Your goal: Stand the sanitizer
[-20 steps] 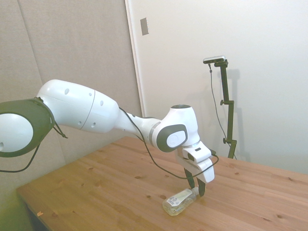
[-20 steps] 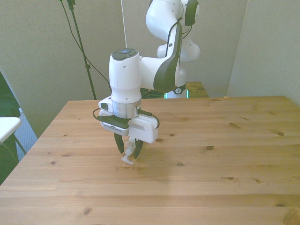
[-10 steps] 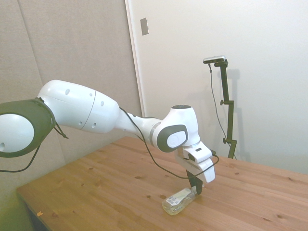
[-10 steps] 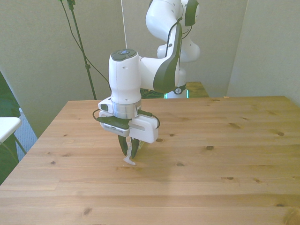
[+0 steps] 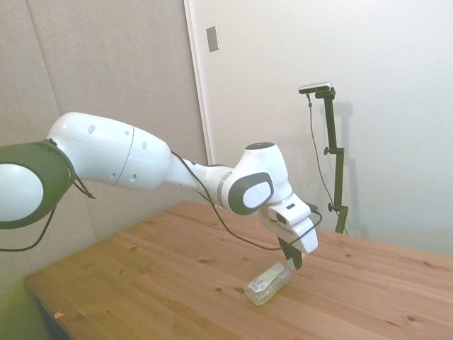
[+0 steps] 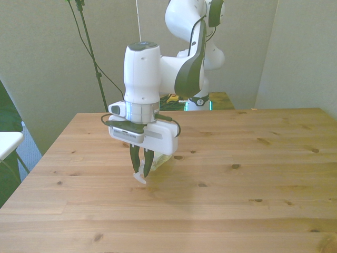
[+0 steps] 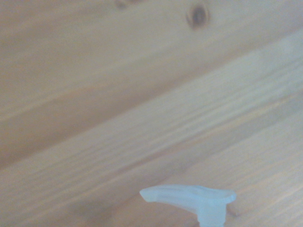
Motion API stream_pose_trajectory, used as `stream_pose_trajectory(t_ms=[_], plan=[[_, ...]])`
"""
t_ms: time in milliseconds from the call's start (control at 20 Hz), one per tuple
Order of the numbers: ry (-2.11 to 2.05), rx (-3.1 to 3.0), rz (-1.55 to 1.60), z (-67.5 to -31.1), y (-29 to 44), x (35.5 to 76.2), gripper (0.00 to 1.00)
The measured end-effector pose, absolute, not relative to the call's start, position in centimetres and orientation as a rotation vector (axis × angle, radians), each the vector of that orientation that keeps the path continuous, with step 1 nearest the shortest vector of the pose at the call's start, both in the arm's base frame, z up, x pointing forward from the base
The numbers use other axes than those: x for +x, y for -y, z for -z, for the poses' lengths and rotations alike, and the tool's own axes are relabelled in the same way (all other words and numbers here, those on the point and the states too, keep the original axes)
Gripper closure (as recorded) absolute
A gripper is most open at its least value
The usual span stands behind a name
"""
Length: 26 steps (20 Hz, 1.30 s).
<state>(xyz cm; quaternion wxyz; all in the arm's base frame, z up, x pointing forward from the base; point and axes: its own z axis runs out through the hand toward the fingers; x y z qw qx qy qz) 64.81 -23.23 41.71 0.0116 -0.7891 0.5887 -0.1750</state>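
Right, your gripper [image 5: 291, 263] was clamped on the sanitizer [image 5: 267, 284] at its nozzle end, fingers [image 6: 135, 159] nearly together with only the bottle's neck between them. You had the bottle tilted, not upright: in the side view the nozzle end was raised under the gripper and the base end sat low, on or just above the table [image 5: 177, 283], I couldn't tell which. The white label with dark print faced up along the bottle's side. In the front view your gripper [image 6: 141, 164] pointed down, the white nozzle [image 6: 139, 177] stuck out just below the fingertips toward the camera, and a bit of the yellowish body [image 6: 160, 159] showed behind the fingers. That put the bottle toward the front view's left of the table [image 6: 253, 200], roughly mid-depth. Your wrist view was blurry, showing the pale nozzle tip [image 7: 189, 196] over bare wood planks [image 7: 118, 94] with a dark knot [image 7: 198, 15]
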Motion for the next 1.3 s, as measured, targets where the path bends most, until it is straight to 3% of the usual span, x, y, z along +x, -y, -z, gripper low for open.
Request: stream_pose_trajectory(t_ms=[200,550,1300], plan=[[-1.807,-2.417,0.775,-44.7,19.0,64.1,1.00],[-1.829,-2.282,1.069,-45.8,15.5,62.9,1.00],[-1.863,-1.993,1.455,-42.8,10.3,67.2,1.00]])
